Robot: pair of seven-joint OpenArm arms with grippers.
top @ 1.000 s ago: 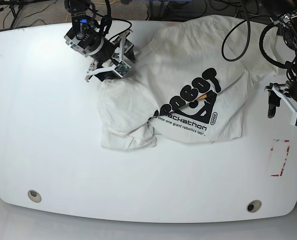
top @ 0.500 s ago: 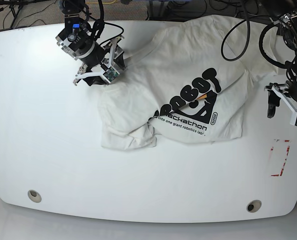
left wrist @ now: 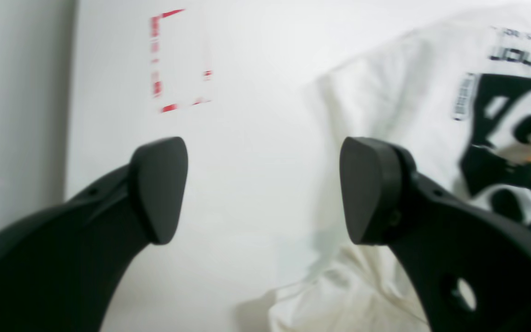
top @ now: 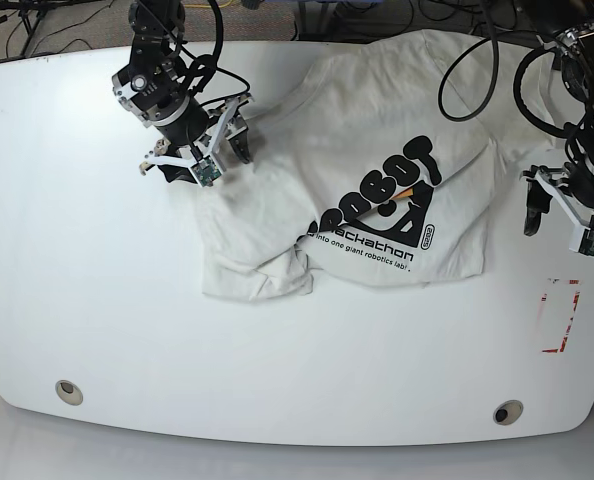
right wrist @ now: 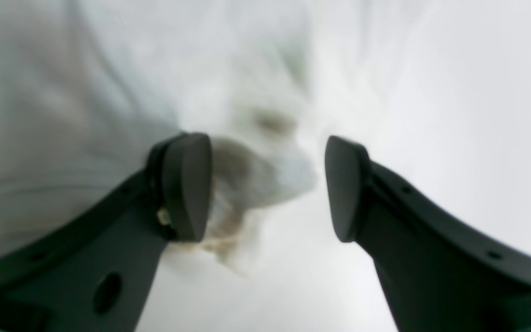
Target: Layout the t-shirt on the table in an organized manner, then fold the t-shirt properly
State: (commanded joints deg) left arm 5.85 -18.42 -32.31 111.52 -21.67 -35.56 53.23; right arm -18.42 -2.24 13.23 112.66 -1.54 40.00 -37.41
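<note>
On table [top: 97, 300] — crumpled t-shirt [top: 377, 150]; both grippers open.

Right gripper [right wrist: 268, 186]: jaws parted, dark pads [right wrist: 187, 184] facing each other across a clear gap; arm reaches in from the far edge, wrist angled downward (base view, its left side). Left gripper [left wrist: 263, 189]: jaws spread wide, nothing between them; it hangs low from its arm on the base view's right side.

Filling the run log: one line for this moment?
t-shirt: crumpled on table | right gripper: open at sleeve edge | left gripper: open, beside shirt
</note>
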